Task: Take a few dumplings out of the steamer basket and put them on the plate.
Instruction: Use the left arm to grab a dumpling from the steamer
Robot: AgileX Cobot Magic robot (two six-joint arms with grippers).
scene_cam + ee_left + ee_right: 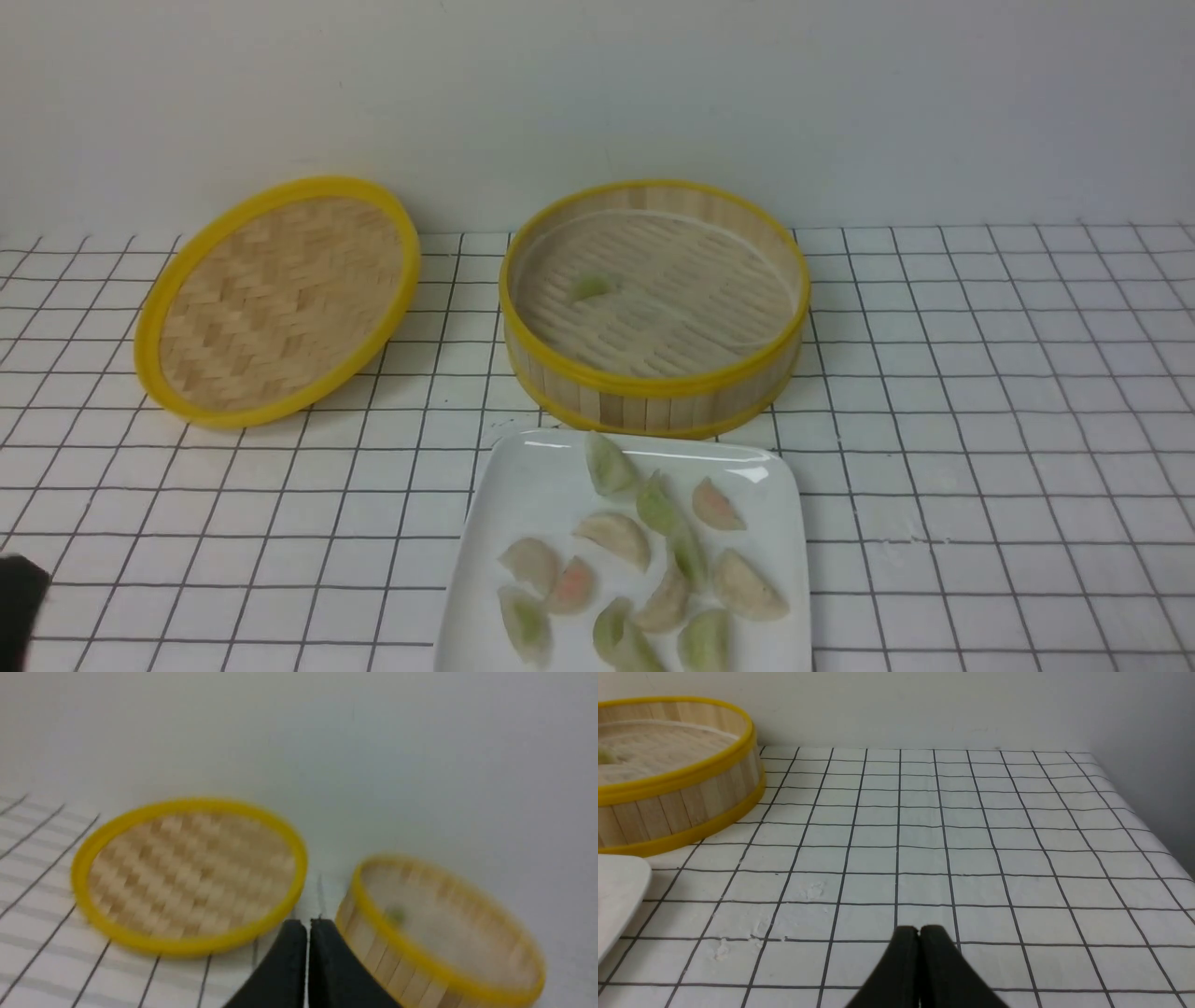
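Lid [289, 299], round and woven in tan bamboo with a yellow rim, lies on the white, black-gridded table [392, 523] at the left, its far edge close to the pale wall [597, 93]. The left gripper [308, 926] has its dark jaws pressed together, with nothing between them. Right of the lid, just behind the plate, stands the steamer basket [653, 401], round, slatted, banded in yellow at both rims; one pale green dumpling [593, 287] lies on its slatted floor, toward the left. On the near side of the basket sits the plate [499, 495], glossy white and rounded-square, its near edge cut off by the front view. Dumplings [611, 537] in green, cream and pinkish tones are scattered over it, some touching one another. Farther right, the right gripper [920, 931] has its jaws pressed together too, empty, before bare gridded tabletop.
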